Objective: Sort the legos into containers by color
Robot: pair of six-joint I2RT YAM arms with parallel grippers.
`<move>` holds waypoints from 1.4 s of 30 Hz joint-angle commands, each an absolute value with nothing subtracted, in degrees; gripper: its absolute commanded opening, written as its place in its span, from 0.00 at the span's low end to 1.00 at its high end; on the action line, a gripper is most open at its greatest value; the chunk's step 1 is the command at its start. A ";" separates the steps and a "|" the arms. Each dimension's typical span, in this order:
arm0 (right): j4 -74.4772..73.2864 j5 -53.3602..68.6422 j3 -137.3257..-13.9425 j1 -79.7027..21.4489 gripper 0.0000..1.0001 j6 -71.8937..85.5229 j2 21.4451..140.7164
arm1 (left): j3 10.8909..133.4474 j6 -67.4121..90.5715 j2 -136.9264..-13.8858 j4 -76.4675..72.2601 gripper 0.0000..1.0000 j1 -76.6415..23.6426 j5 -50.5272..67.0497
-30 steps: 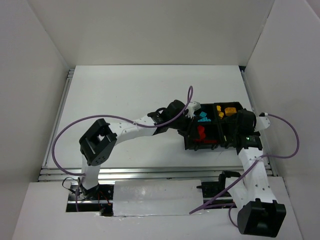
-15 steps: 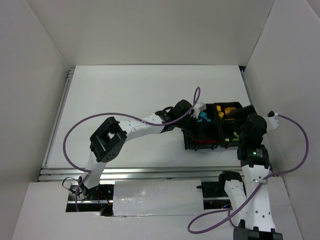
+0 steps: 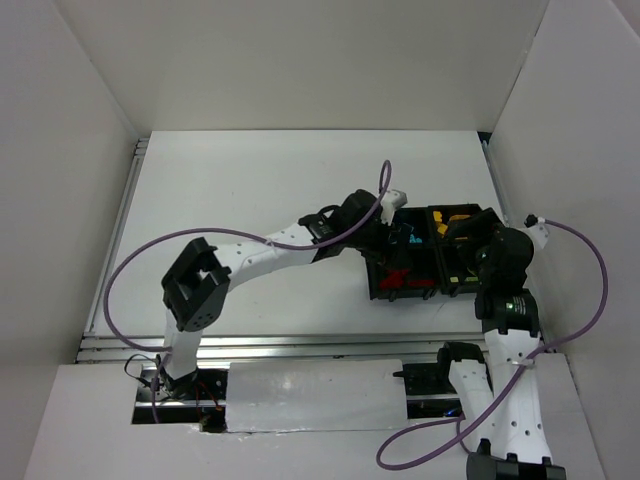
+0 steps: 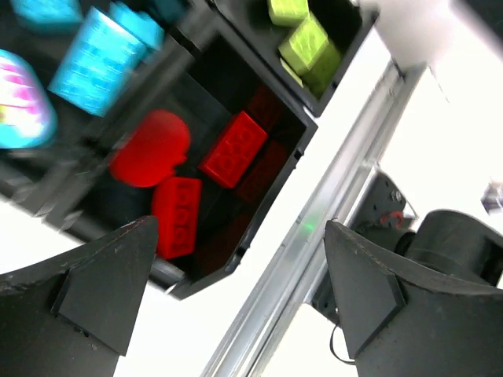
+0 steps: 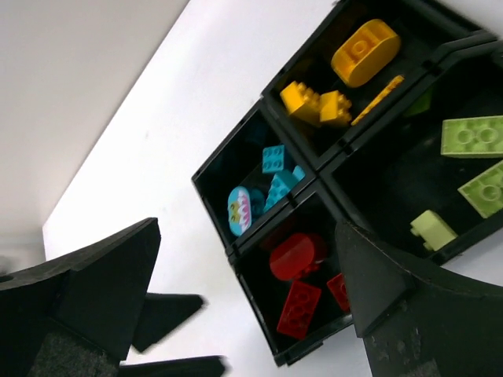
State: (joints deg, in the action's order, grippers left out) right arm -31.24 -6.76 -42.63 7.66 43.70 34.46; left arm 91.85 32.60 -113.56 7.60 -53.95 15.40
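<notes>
- Tray (image 5: 308, 166): yellow bricks (image 5: 314, 102) at 12 o'clock, green (image 5: 471, 137) 3, red (image 5: 302, 302) 6, blue (image 5: 275, 161) 9.
- Left gripper (image 4: 240, 290): fingers spread wide, empty.
- Right gripper (image 5: 247, 294): fingers spread wide, empty.

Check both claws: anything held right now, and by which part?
Nothing is held. The left claw and right claw both stand open and empty above the tray; the red legos lie loose inside it.

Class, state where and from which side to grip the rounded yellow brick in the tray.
Pinch the rounded yellow brick by its long sides, across the narrow width, from above. The tray walls likely block sideways approach; rounded ends could slip.
</notes>
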 commanded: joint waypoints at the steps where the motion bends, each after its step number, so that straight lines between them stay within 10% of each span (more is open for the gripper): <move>1: -29.44 0.52 -46.57 7.91 0.99 38.59 35.77 | 90.80 30.50 -104.25 9.48 0.99 -52.13 5.65; 19: -58.14 -14.50 -72.84 -20.83 1.00 25.32 30.33 | 76.29 37.62 -56.20 46.65 1.00 -34.28 -45.06; 42: -78.75 -18.63 -90.35 -22.94 1.00 23.12 15.73 | 82.53 42.45 -21.45 78.13 0.99 -34.28 -54.23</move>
